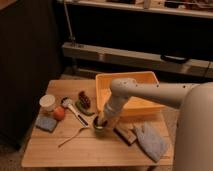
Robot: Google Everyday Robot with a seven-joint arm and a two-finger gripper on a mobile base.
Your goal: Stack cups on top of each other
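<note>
My gripper (101, 122) hangs at the end of the white arm, right down on a small pale green cup (98, 129) near the middle of the wooden table (100, 152). The cup's top is dark and covered by the gripper, and I cannot tell whether a second cup sits in it. A white cup (47, 102) stands upright at the left end of the table, well apart from the gripper. No dark metal cup shows clearly.
A large yellow tub (131, 82) stands behind the arm. An orange ball (59, 113) and a blue sponge (46, 123) lie by the white cup. Also there: a brown cone-like object (84, 99), a white scoop (70, 105), a wooden spoon (75, 136), a brown block (125, 134), a blue cloth (149, 140).
</note>
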